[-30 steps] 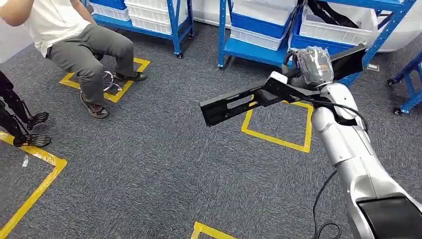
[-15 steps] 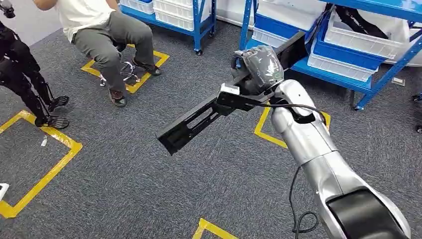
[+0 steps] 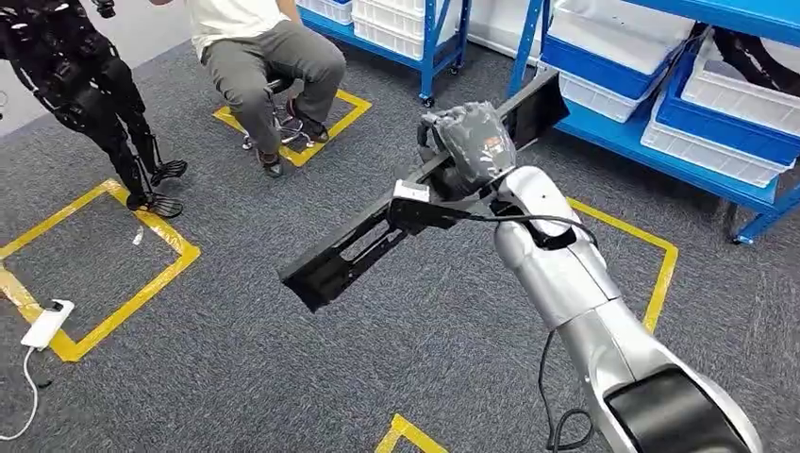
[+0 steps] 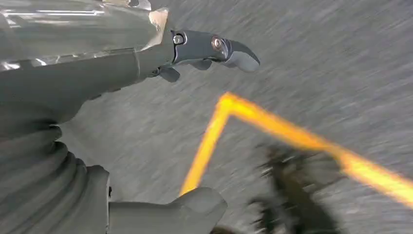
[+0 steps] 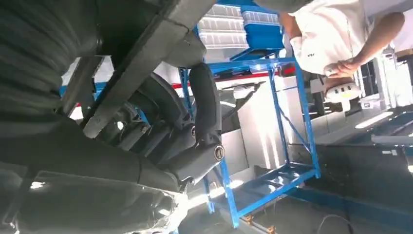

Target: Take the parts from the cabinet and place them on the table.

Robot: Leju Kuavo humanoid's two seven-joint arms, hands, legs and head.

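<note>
My right hand [image 3: 469, 143] grips a long black slotted part [image 3: 358, 243] near its middle, holding it level above the grey carpet. One end of the part points toward me and to the left, the other toward the blue shelving [image 3: 651, 142]. In the right wrist view the dark fingers [image 5: 204, 112] wrap around the black part [image 5: 141, 63]. My left hand [image 4: 146, 63] hangs over the carpet with its fingers apart and nothing in it.
Blue shelving with white and blue bins [image 3: 717, 90] stands at the back right. A person [image 3: 259, 57] sits on a stool at the back left. A black legged robot [image 3: 85, 85] stands at far left. Yellow tape squares [image 3: 123, 283] mark the carpet. A white device [image 3: 45, 324] lies by the tape.
The whole view has swung to the left as I turn; the shelving slid right and the person moved toward the centre. The right hand keeps its hold on the black part.
</note>
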